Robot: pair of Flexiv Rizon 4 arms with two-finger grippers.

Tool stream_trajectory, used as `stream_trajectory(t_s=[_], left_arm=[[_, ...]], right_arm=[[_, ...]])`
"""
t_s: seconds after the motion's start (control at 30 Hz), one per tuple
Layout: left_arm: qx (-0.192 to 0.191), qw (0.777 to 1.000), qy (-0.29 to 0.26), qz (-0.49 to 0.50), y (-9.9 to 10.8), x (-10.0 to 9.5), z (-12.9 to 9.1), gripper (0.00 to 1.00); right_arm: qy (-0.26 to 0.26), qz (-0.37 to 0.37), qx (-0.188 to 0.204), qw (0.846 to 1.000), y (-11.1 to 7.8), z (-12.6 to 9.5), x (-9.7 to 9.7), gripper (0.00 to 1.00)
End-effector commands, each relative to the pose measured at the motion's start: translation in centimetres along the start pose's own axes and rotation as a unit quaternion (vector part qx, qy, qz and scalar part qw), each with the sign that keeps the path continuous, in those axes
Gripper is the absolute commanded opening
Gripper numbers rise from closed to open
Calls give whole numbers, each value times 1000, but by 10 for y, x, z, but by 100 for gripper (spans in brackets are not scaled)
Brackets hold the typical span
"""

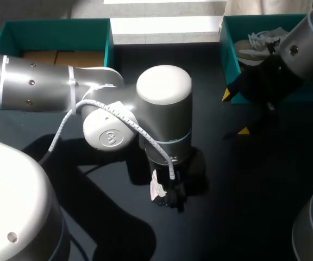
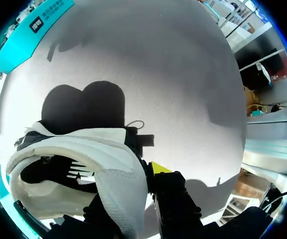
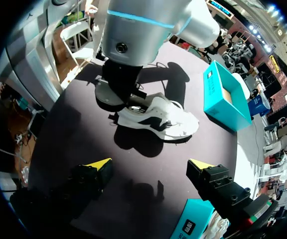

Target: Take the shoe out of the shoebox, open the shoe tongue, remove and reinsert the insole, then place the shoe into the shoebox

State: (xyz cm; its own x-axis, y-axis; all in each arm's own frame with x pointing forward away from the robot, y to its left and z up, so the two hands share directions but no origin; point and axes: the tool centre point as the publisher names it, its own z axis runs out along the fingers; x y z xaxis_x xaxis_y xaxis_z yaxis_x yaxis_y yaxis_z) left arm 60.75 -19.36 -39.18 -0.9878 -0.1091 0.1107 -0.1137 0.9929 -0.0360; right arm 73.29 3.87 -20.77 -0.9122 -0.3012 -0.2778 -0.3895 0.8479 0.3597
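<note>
Your left tool [image 1: 168, 193] pinches the white-and-black mesh sneaker [image 3: 156, 119] at the middle of the dark worktop [image 1: 254, 190]. Your right tool [image 3: 148, 167] hangs spread at the right. I judge the tongue-opening step is next, so bring the right tool over to the tongue.

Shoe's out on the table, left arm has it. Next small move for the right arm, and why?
Probably bring the right gripper across toward the shoe, at its tongue. Its fingers are open, empty and apart from the shoe, while the left gripper clamps it on the table.
</note>
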Motion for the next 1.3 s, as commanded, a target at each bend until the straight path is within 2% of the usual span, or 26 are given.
stream_trajectory(t_s=[0.03,0.3,0.57,0.73,0.83,1.3], left_arm=[[-8,1000,20,-4,11,-7,-28,0],[-5,1000,11,3,42,-11,-105,0],[-32,999,13,37,65,-22,-177,0],[-22,999,-1,43,74,-28,-211,0],[-32,998,3,44,73,-31,-221,0],[-32,998,3,44,73,-31,-221,0]], right_arm=[[0,0,1,1000,0,1,0,100],[0,0,1,1000,0,1,0,100],[0,0,1,1000,0,1,0,100],[0,0,1,1000,0,1,0,100],[0,0,1,1000,0,1,0,100],[0,0,1,1000,0,1,0,100]])
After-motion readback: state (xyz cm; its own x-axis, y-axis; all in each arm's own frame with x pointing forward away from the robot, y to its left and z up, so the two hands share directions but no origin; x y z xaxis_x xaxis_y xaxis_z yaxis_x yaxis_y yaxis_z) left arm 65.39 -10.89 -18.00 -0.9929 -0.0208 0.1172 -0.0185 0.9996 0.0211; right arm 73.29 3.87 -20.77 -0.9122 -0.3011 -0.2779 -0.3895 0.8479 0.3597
